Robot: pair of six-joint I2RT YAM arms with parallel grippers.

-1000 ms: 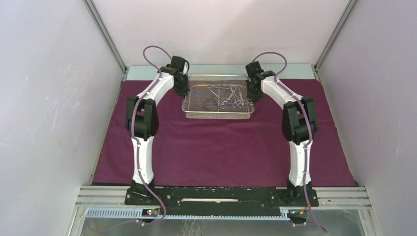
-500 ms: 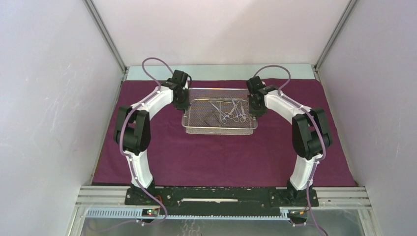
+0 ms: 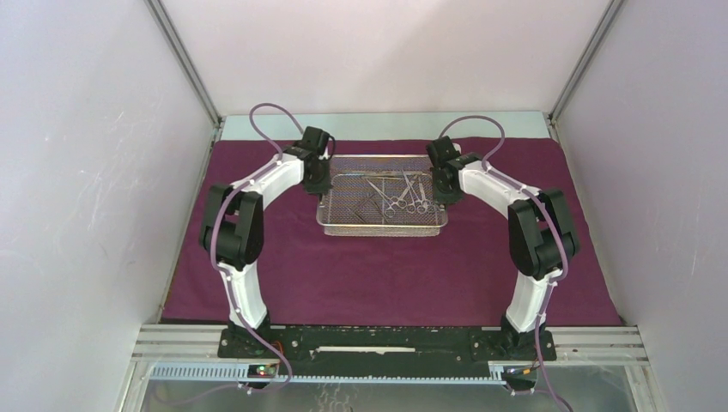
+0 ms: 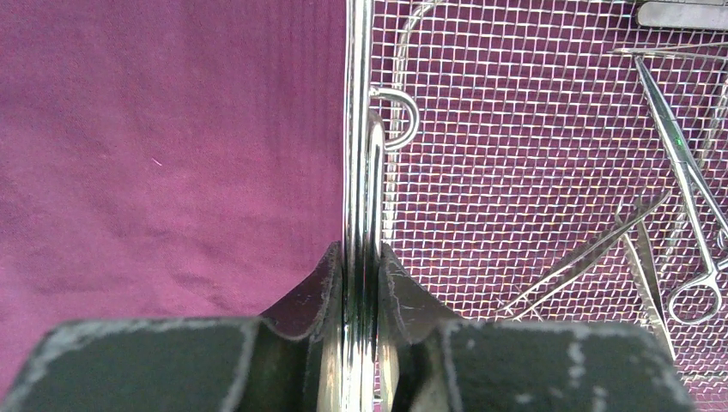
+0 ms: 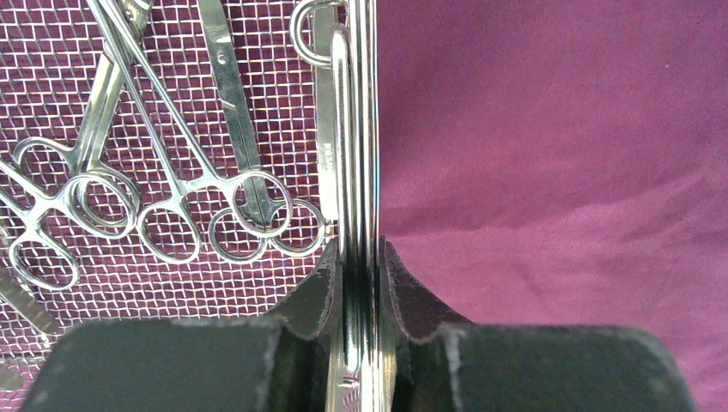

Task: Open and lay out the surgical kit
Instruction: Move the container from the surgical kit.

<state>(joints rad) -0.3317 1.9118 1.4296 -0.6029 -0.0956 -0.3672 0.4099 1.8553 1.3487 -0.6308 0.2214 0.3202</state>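
Left end effector (image 4: 360,255) and right end effector (image 5: 360,251) each pinch an end rim of the wire-mesh tray (image 3: 382,226) at the maroon cloth's (image 3: 386,279) far middle, where uneven motion could tilt it, sliding the instruments (image 3: 397,190).

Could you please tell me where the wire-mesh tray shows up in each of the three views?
Top external: wire-mesh tray at the far centre, between the two wrists.
Left wrist: the tray fills the right half; the left gripper clamps its rim.
Right wrist: the tray fills the left half; the right gripper clamps its rim.
Shared landmark: the maroon cloth under the tray.
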